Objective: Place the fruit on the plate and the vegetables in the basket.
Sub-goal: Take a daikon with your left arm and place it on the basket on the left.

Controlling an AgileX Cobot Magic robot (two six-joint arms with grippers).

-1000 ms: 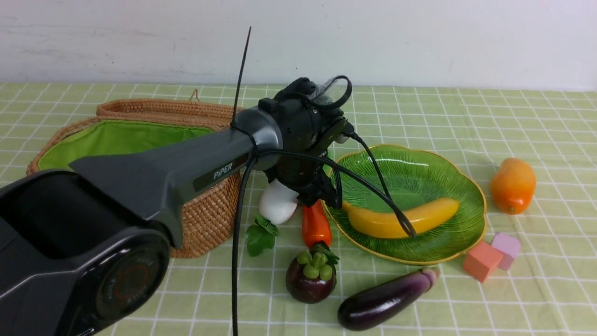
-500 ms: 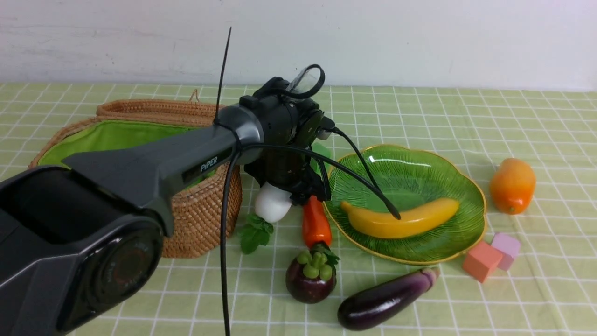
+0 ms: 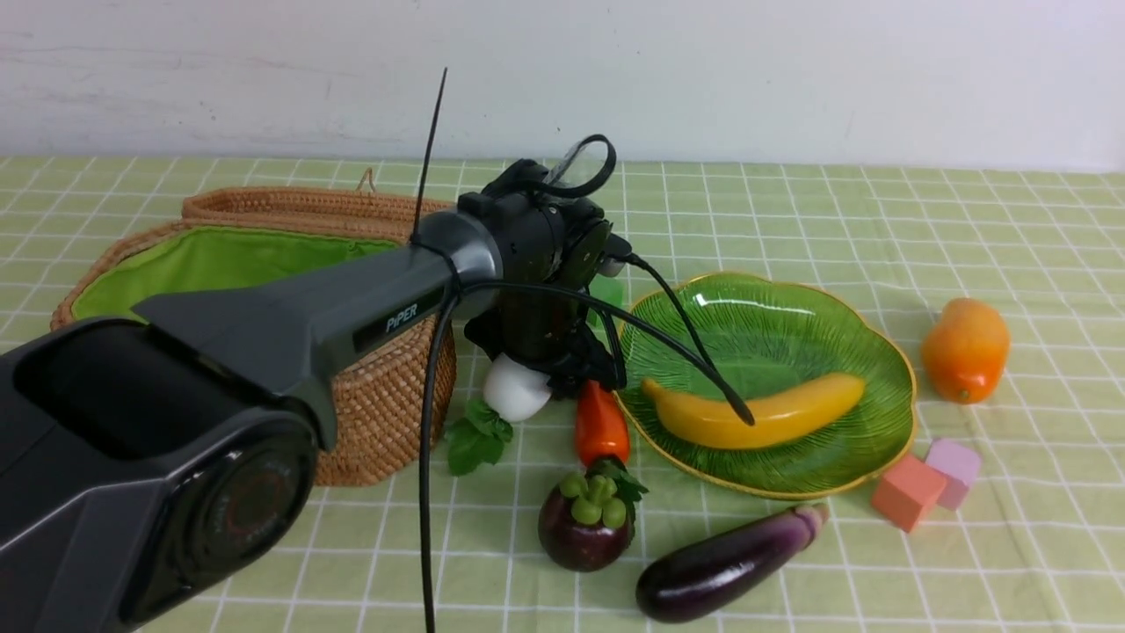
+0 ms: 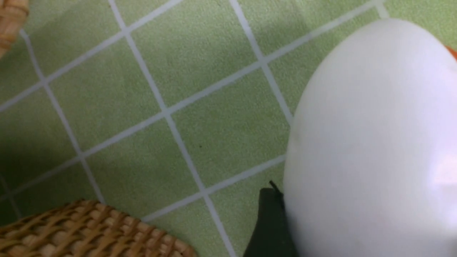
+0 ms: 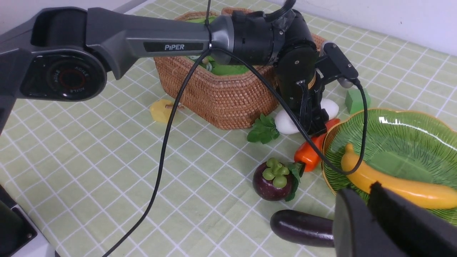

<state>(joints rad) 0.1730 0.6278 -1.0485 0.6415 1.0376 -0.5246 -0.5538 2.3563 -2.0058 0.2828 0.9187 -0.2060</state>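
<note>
Clamps jaws of the left gripper [image 3: 547,380] on the white radish [image 3: 514,393], down on the surface just left of the plate [image 3: 791,308]. Holds jaws of the right gripper [image 5: 369,203] together, empty. Shows banana [image 3: 765,413] on the plate, carrot [image 3: 599,426] beside its left rim, basket [image 3: 387,413] further left.

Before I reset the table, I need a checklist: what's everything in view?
basket: one, brown wicker, left
plate: one, green, centre-right
banana: one, yellow, on plate
mango: one, orange, right of plate
mangosteen: one, purple, front
eggplant: one, purple, front
carrot: one, orange-red, beside plate
radish: one, white, beside basket
cubes: three; orange, pink front right; green behind plate
yellow lump: one, beside basket
left gripper: one, black, at radish
right gripper: one, black, shut
</note>
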